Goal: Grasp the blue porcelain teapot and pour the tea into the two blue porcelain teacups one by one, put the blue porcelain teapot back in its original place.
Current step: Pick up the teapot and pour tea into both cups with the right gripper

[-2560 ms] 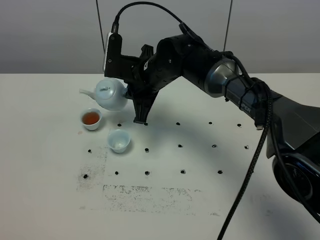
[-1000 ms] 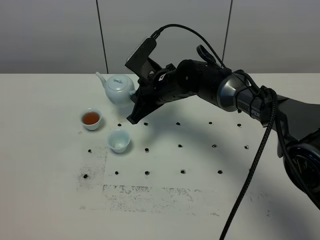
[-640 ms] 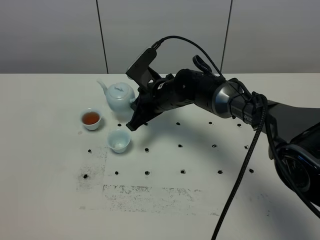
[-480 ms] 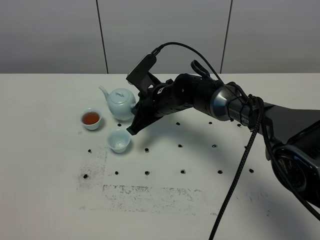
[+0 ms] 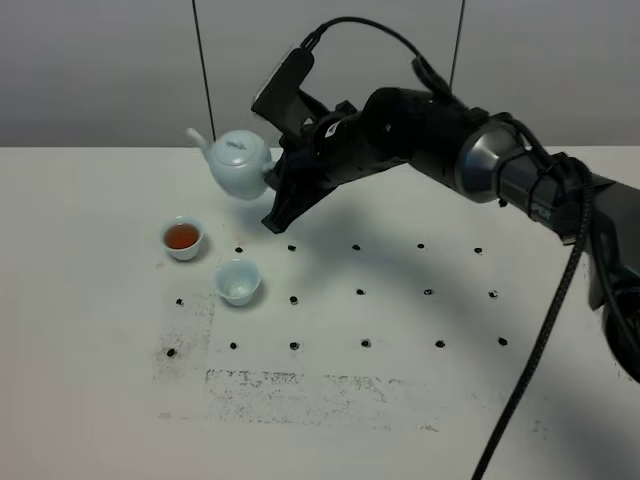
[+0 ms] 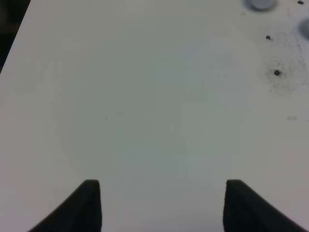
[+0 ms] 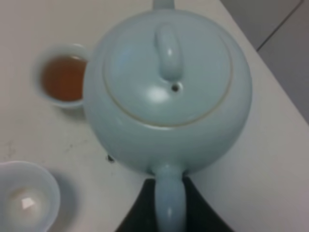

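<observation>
The blue porcelain teapot (image 5: pixel 238 165) hangs upright in the air behind the two blue porcelain teacups, spout pointing left. My right gripper (image 5: pixel 272 186) is shut on its loop handle, reaching across from the right. In the right wrist view the teapot (image 7: pixel 169 92) fills the frame, lid on, with dark fingers (image 7: pixel 140 212) either side of the handle. The left teacup (image 5: pixel 183 237) holds reddish-amber tea (image 7: pixel 63 79). The nearer teacup (image 5: pixel 239 281) looks empty, also in the right wrist view (image 7: pixel 25 202). My left gripper (image 6: pixel 164 208) is open and empty over bare table.
The white table (image 5: pixel 400 380) has rows of small dark holes and a grey scuffed patch (image 5: pixel 290 390) near the front. The right arm and its cable (image 5: pixel 530 330) span the right half. A grey wall stands behind the table.
The teapot went from tilted over the left cup to upright, dipped toward the nearer cup half a second ago, and has now been lifted up and back to the left. The cups have not moved.
</observation>
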Robot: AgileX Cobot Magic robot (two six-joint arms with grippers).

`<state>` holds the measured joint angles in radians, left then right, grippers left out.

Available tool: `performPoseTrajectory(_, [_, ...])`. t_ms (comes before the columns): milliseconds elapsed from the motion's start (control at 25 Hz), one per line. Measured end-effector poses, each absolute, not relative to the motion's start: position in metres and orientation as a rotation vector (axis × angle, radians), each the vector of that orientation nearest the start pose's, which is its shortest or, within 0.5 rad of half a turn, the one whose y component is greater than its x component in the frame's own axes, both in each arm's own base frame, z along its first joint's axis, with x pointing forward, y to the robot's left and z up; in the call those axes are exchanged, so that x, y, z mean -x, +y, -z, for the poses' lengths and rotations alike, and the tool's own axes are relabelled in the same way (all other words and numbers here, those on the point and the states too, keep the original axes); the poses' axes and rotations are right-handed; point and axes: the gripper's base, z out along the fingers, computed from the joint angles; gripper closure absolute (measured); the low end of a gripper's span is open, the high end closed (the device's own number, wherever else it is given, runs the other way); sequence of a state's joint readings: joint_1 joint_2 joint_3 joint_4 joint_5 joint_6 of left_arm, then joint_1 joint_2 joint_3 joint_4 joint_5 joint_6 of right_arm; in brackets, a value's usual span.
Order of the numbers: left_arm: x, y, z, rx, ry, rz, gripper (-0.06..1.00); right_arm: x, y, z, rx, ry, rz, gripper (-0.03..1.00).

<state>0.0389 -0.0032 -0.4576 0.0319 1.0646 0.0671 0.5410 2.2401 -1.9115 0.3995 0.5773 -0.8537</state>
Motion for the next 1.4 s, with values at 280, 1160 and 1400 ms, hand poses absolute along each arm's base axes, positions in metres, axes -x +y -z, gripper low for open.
performPoseTrajectory(280, [0.001,0.003,-0.265,-0.029,2.088,-0.103,0.43,-0.422,0.247,-0.258,1.482,1.866,-0.168,0.94])
performPoseTrajectory(1160, [0.001,0.003,-0.265,-0.029,2.088,-0.103,0.43,-0.377,0.242,-0.215,1.839,1.683,0.046,0.94])
performPoseTrajectory(1400, [0.001,0.003,-0.265,-0.029,2.089,-0.103,0.43,-0.378,0.249,-0.203,1.870,1.670,0.113,0.94])
